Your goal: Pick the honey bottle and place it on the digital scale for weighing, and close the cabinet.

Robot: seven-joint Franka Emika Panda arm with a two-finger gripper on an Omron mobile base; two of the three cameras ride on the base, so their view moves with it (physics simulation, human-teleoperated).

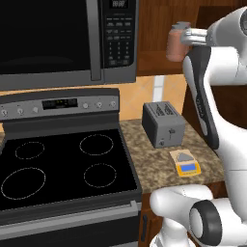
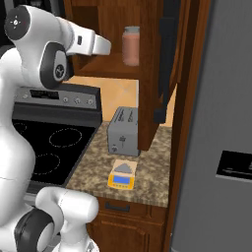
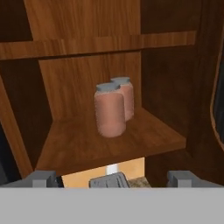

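I am holding my gripper (image 3: 113, 179) open, its 2 fingertips (image 3: 42, 177) spread wide and level in front of the cabinet (image 3: 87, 146) shelf, touching nothing. Just past the shelf's front edge, the honey bottle (image 3: 110, 110) is standing upright, with the paler look-alike jar (image 3: 125, 97) right behind it and slightly to one side, touching or nearly so. I am judging the bottle to be rigid, smooth, fairly light and likely slippery, so I am planning to clamp its straight body mid-height, below the grey cap, without nudging the second jar. Down on the counter, the digital scale (image 1: 186, 164) is lying in front of the toaster (image 1: 163, 123), its plate bare.
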